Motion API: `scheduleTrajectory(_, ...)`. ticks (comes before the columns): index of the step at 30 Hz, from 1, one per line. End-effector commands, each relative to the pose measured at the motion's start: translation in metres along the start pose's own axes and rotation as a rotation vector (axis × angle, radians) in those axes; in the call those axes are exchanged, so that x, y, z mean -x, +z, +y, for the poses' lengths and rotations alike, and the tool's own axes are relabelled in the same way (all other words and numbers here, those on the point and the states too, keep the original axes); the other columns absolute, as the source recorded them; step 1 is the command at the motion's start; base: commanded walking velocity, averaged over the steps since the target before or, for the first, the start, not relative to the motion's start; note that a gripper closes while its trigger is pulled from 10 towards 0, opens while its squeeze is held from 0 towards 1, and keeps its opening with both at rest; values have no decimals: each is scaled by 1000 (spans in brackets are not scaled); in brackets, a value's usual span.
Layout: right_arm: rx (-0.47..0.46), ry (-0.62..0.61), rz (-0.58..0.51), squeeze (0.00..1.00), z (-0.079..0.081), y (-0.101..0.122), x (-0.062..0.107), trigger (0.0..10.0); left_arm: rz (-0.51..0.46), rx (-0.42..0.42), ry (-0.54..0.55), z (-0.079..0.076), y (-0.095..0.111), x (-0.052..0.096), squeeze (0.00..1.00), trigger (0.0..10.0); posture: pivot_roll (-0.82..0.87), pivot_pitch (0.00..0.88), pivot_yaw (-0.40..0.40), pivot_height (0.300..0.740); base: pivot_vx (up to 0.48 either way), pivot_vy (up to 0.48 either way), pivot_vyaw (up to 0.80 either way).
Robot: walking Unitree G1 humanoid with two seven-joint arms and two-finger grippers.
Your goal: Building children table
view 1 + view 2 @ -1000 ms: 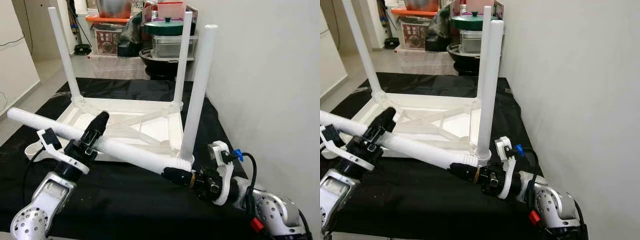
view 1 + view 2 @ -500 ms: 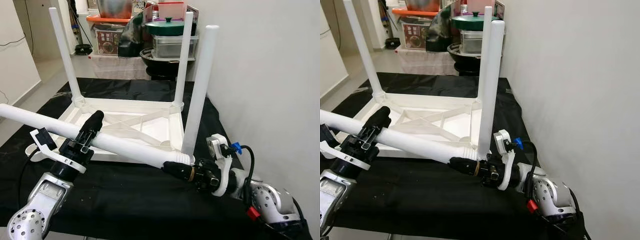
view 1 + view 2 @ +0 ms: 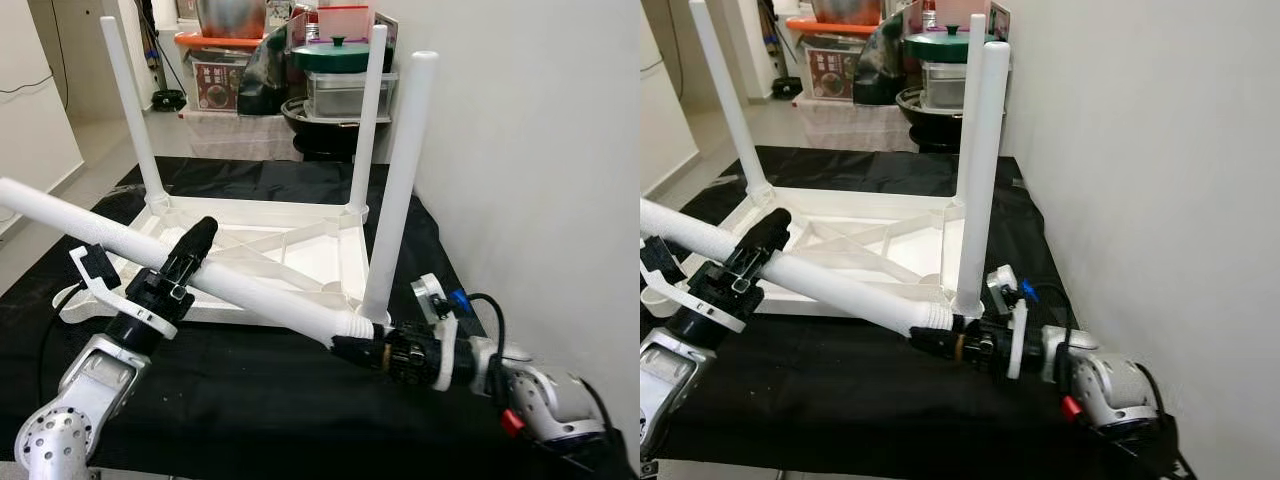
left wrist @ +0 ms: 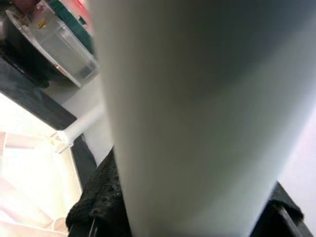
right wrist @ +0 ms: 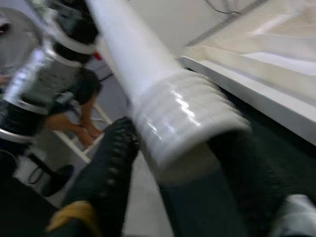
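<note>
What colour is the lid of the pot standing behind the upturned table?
The pot lid is dark green, seen best in the left eye view.

I see my right gripper (image 3: 940, 340) open around the ribbed end of a loose white plastic table leg (image 3: 830, 285), just below an upright leg of the overturned white plastic table (image 3: 890, 235). My left gripper (image 3: 755, 250) grasps the leg's middle.
</note>
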State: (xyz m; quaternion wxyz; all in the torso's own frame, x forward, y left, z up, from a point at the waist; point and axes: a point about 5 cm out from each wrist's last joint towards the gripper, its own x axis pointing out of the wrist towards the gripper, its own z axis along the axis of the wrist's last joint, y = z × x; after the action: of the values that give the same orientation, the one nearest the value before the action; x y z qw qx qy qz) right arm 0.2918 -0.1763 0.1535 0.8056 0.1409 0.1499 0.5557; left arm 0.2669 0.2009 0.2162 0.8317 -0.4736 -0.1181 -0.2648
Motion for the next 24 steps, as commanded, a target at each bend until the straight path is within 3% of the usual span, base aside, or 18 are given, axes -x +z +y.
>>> scheduleTrajectory(1,9,-70,-7,1000,-9,2,15,10000,-12,9,28,5,5,2,0,10000,80,0,-44,740,0,0,0)
scheduleTrajectory(6,-40,-108,-48,1000,-13,0,29,10000,-53,5,50,8,10,0,0,10000,75,0,-44,740,0,0,0)
scheduleTrajectory(11,-66,-169,-14,1000,-20,-19,39,10000,-73,2,51,7,15,-3,0,10000,76,0,-42,740,0,0,0)
scheduleTrajectory(15,-34,-188,-12,1000,-20,-16,43,10000,-70,-11,49,6,18,-3,0,10000,81,0,-38,740,0,0,0)
scheduleTrajectory(16,33,-205,-8,1000,-20,-7,45,10000,-56,-22,44,5,20,-4,0,10000,80,0,-35,740,0,0,0)
scheduleTrajectory(17,133,-212,-5,490,-18,10,44,10000,-19,-40,40,5,19,-5,0,10000,78,0,-29,740,0,0,0)
scheduleTrajectory(18,200,-214,-5,490,-15,22,43,10000,7,-50,39,6,19,-5,0,10000,74,0,-26,740,0,0,0)
scheduleTrajectory(19,269,-206,-6,0,-12,36,41,10000,43,-66,33,6,17,-7,0,10000,72,0,-21,740,0,0,0)
scheduleTrajectory(21,304,-199,-6,0,-9,43,39,10000,63,-75,30,7,16,-8,0,10000,72,0,-21,740,0,0,0)
scheduleTrajectory(24,577,-144,49,0,6,85,35,10000,279,-173,-23,3,3,-17,0,10000,78,0,-18,740,0,0,0)
